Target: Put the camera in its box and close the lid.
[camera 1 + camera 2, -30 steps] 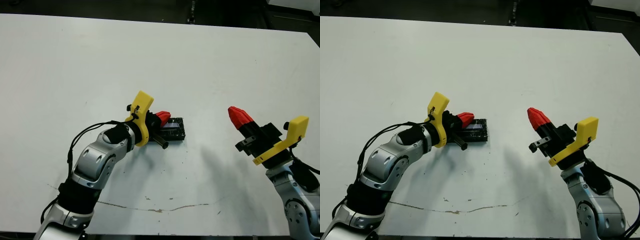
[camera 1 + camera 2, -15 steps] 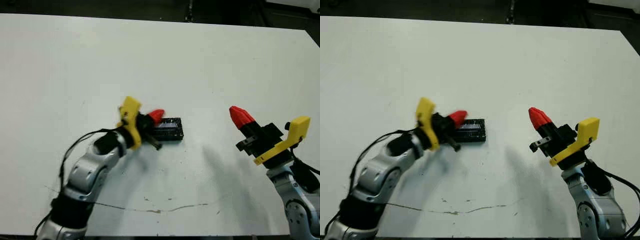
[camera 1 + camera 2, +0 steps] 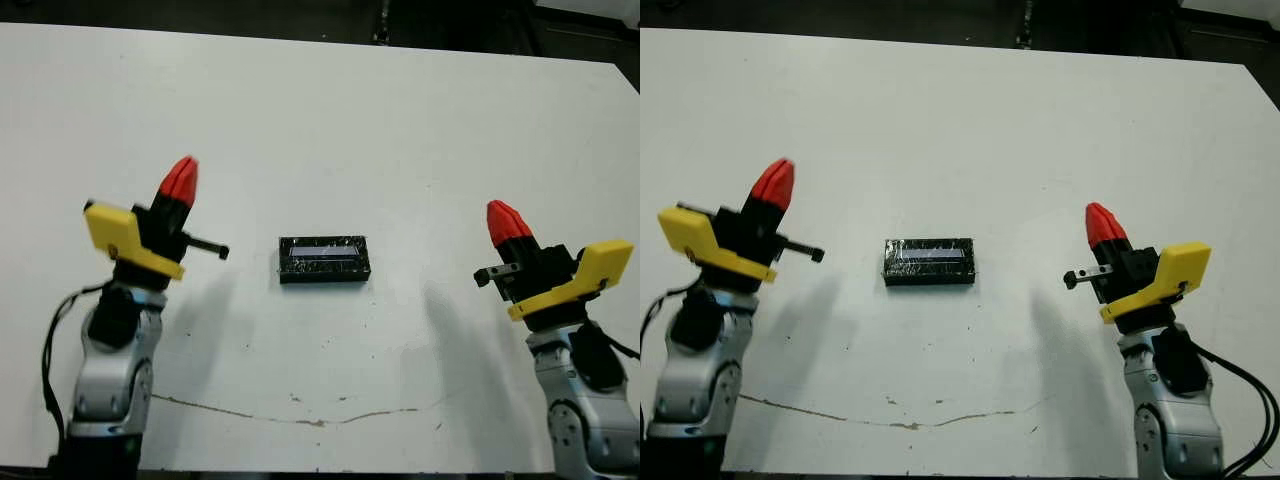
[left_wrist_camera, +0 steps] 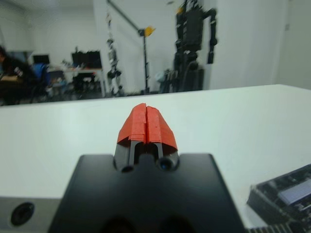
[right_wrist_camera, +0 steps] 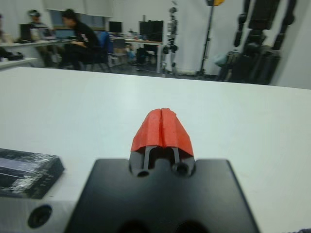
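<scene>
Lid (image 3: 324,259) seated flat over the box, mid-counter, pale strip up — camera presumably inside, hidden, so the task looks done. Nothing touching it. Left gripper (image 3: 180,178) raised well off to its left, right gripper (image 3: 507,221) well off to its right; both with red fingers pressed together, holding nothing, likely parked clear of the closed box. Bare white counter (image 3: 420,120) all round — no obstacle near. Only a thin crack-like mark (image 3: 300,418) along the near edge.
</scene>
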### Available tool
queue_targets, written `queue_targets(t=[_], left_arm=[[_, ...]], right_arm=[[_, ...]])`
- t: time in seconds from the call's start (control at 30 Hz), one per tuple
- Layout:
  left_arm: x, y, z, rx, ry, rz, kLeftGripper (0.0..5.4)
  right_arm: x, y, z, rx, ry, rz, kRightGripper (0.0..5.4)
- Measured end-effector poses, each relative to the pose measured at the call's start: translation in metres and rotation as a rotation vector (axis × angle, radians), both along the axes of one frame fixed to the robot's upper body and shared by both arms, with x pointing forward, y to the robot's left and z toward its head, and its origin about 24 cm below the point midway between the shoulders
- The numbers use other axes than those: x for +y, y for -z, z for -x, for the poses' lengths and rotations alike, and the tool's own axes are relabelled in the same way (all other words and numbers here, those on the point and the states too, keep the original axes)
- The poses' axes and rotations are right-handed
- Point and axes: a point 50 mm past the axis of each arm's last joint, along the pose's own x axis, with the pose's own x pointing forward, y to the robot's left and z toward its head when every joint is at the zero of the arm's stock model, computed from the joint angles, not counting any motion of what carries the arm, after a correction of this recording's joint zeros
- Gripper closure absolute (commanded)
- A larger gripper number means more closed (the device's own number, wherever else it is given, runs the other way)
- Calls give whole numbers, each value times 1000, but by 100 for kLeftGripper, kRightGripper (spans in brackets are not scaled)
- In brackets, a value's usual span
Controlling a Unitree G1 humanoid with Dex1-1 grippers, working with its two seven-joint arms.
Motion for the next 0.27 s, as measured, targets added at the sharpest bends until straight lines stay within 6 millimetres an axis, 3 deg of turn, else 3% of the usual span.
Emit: queue_targets(t=[0.27], left_arm=[[-6,17,6,14,-23,61,539]], right_arm=[[7,4,-1,2,-4,-19,540]])
